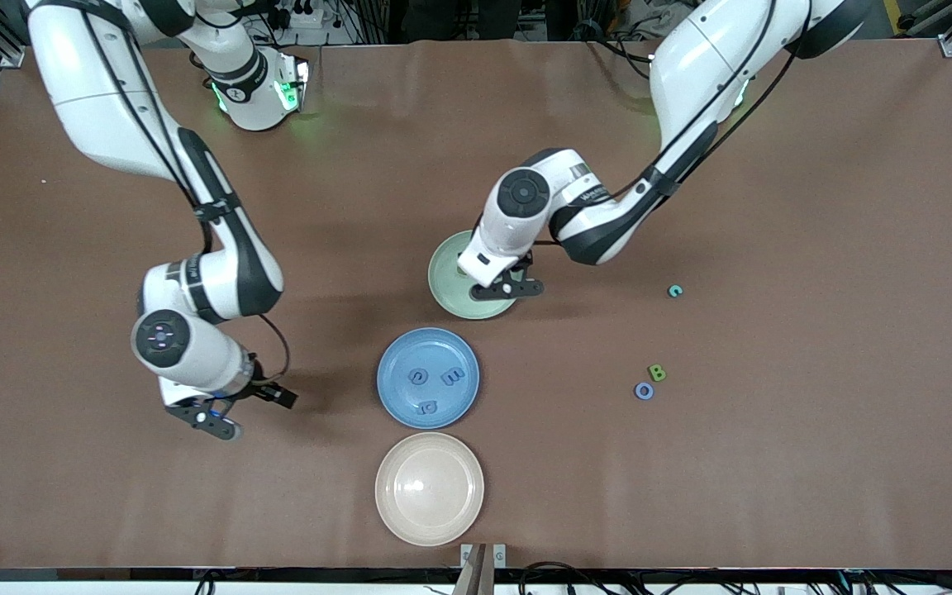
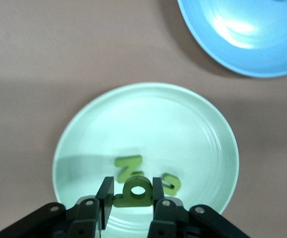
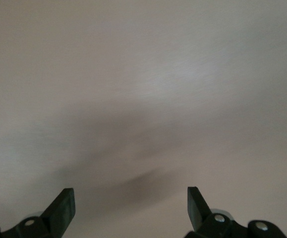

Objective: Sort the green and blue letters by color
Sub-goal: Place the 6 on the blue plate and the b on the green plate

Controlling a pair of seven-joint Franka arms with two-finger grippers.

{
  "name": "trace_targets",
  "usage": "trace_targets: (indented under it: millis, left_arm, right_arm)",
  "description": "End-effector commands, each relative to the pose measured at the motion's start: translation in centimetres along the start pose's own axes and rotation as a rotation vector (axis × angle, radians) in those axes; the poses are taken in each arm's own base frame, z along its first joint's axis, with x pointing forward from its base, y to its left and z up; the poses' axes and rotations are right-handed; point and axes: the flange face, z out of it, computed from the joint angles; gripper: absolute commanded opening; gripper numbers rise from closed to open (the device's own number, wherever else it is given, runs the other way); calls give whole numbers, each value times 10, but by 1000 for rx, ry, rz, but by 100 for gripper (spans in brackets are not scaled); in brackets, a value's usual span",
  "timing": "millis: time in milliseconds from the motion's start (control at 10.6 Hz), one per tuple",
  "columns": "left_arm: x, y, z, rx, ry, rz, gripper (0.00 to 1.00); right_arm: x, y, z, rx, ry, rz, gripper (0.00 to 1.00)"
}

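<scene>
My left gripper [image 1: 509,289] hangs low over the pale green plate [image 1: 440,281] and is shut on a green letter [image 2: 128,198] pinched between its fingers. Two more green letters [image 2: 128,166] [image 2: 170,182] lie in that plate [image 2: 183,124]. Three blue letters [image 1: 418,377] [image 1: 452,377] [image 1: 428,406] lie in the blue plate [image 1: 410,351], which is nearer to the front camera. A green B [image 1: 657,373], a blue O [image 1: 644,391] and a teal C [image 1: 675,290] lie loose on the table toward the left arm's end. My right gripper [image 1: 236,409] is open over bare table, holding nothing [image 3: 131,206].
A beige plate [image 1: 429,487] with nothing in it sits nearest the front camera, in line with the blue plate [image 2: 242,44]. The brown table surface [image 1: 773,454] stretches wide around the plates.
</scene>
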Motion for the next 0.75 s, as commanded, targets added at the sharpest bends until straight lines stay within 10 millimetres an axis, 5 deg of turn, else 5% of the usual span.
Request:
trace_targets:
  millis: [0, 377, 660]
  left_arm:
    - [4, 4, 0, -2, 8, -29, 100]
    - [84, -37, -36, 2, 130, -50, 100]
    - [156, -126, -43, 61, 149, 159, 100]
  right_arm:
    - [-10, 91, -21, -36, -38, -180, 100]
    - [-14, 178, 15, -17, 9, -462, 100]
    - [-11, 213, 28, -13, 30, -479, 100]
